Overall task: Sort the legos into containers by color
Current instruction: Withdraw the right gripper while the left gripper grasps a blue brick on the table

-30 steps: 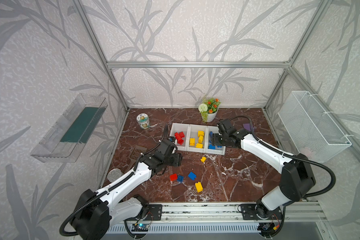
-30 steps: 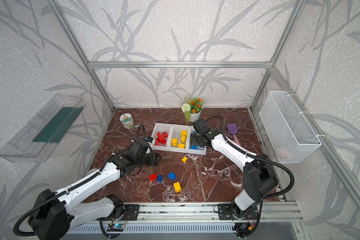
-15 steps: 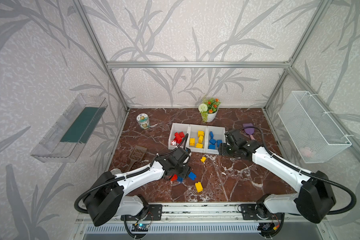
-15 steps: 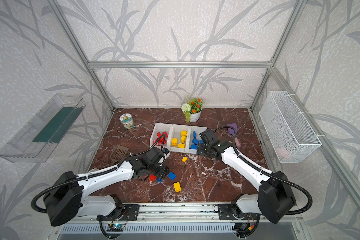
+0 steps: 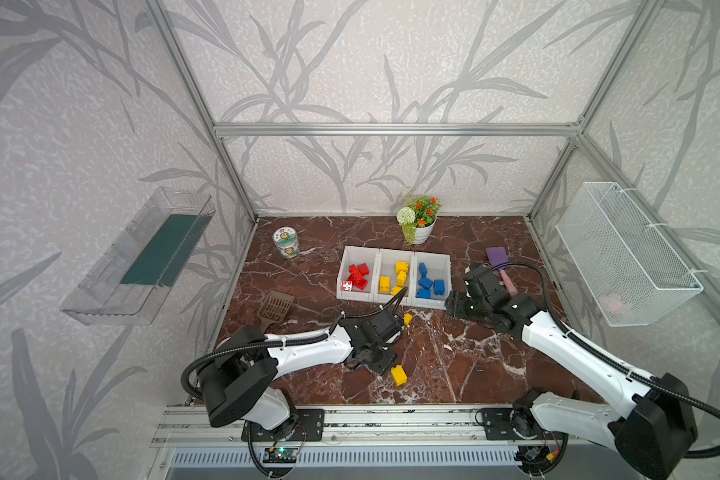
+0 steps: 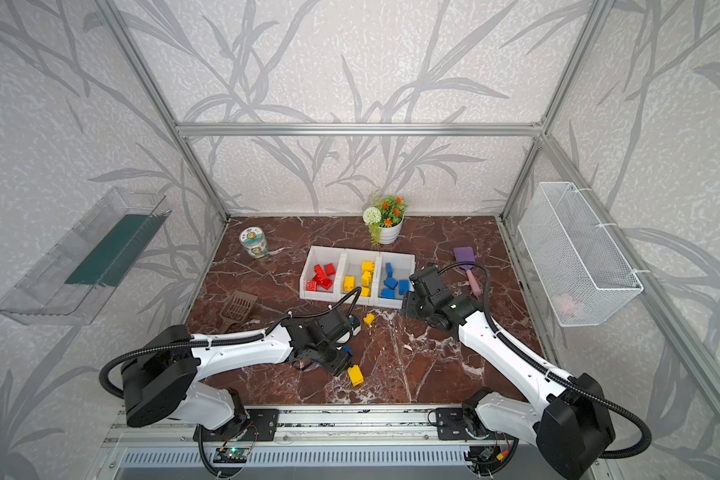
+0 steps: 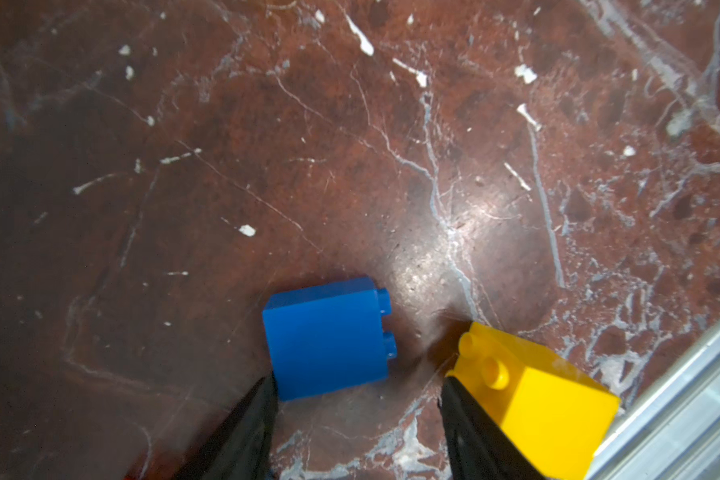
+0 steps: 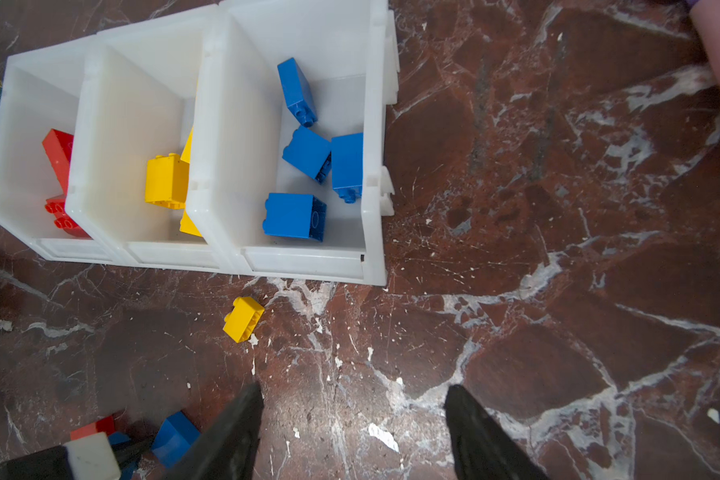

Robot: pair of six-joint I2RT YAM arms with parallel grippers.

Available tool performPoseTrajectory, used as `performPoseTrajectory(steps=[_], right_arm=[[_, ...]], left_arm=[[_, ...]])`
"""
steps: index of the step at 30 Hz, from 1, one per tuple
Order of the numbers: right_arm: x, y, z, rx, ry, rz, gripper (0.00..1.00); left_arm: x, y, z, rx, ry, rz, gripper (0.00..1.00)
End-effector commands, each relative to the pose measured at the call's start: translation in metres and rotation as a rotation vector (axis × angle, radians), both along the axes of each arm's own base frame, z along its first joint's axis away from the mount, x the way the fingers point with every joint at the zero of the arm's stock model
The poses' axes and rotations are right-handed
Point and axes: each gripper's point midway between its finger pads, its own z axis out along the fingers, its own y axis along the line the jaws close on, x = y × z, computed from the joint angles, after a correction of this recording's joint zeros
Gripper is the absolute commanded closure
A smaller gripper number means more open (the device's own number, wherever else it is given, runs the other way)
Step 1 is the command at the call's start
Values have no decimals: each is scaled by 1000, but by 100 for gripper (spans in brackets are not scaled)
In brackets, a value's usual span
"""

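Sorting well along, by the look of it: bricks lying apart by colour in the three joined bins [image 8: 304, 266], red at the left, yellow in the middle, blue at the right in both top views. Not yet binned, out on the tabletop [image 5: 474, 365]: two blue bricks [image 7: 329, 338], a big yellow brick [image 5: 399, 375], a small yellow brick [image 5: 408, 318] just in front of the bins, and a red brick [image 8: 94, 428] only partly seen.

Step in hand, most likely: picking up a blue brick. Left fingers [image 5: 385, 365] low over the tabletop, spread, pinching nothing. Blue brick on its side right at the tip of one, big yellow brick touching or just beside the other. Right fingers [image 5: 452, 305] spread and empty too, above bare tabletop near the front corner of the blue bin.

Next, probably: shift sideways to centre the blue brick between the left fingers, clear of the yellow one, then pinch, lift and carry to the right-hand bin.
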Motion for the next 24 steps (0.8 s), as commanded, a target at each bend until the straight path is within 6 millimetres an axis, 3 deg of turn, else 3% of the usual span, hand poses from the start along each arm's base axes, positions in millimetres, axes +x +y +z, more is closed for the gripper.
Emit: performPoseTrajectory(steps=[1, 9, 17, 21, 24], right_arm=[[-5, -8, -1, -3, -6, -35, 30], [-13, -16, -2, 1, -16, -58, 30], [-20, -23, -2, 0, -23, -75, 30], [-21, -27, 0, -3, -37, -84, 30], [-24, -29, 3, 1, -46, -85, 30]], left_arm=[[8, 0, 2, 36, -32, 7, 35], [18, -4, -4, 58, -51, 40, 40], [22, -10, -5, 58, -49, 36, 53], [30, -18, 13, 45, -79, 9, 54], [52, -28, 39, 56, -157, 3, 55]])
